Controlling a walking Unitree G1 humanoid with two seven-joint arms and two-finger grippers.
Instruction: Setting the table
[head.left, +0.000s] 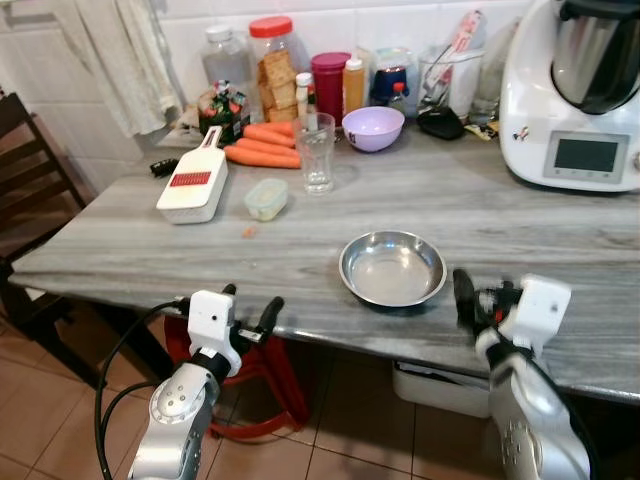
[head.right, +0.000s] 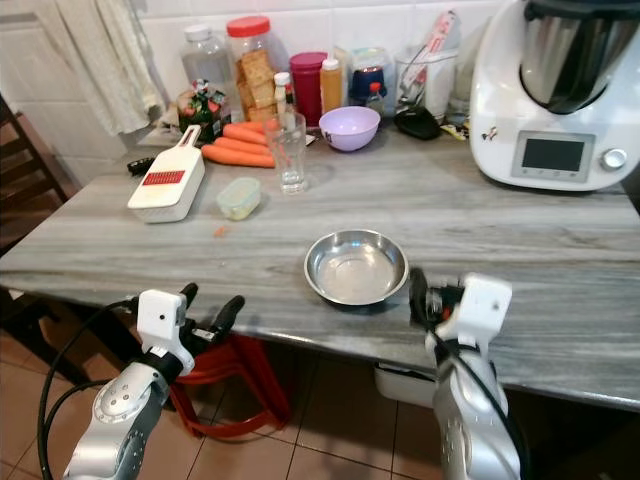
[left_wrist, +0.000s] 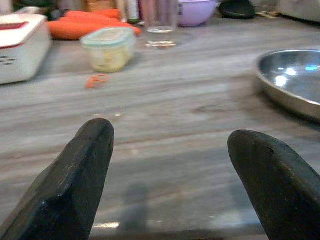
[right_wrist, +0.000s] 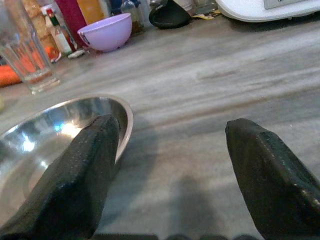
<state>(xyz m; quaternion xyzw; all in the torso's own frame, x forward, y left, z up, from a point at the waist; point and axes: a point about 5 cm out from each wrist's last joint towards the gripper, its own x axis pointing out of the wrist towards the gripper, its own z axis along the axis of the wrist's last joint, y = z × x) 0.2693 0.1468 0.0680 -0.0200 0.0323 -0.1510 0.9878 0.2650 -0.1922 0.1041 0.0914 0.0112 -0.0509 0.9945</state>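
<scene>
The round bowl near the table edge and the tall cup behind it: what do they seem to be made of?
The bowl looks like polished metal, probably steel: it is silver and mirrors the light. The cup looks like clear glass: the carrots show through it.

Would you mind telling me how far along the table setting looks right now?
Early stage. Done: a steel bowl sits near the table's front edge. In hand: nothing; the left claw and right claw are both open and empty, the right one beside the bowl's rim. Left: the glass and purple bowl stand among the carrots and jars at the back.
</scene>
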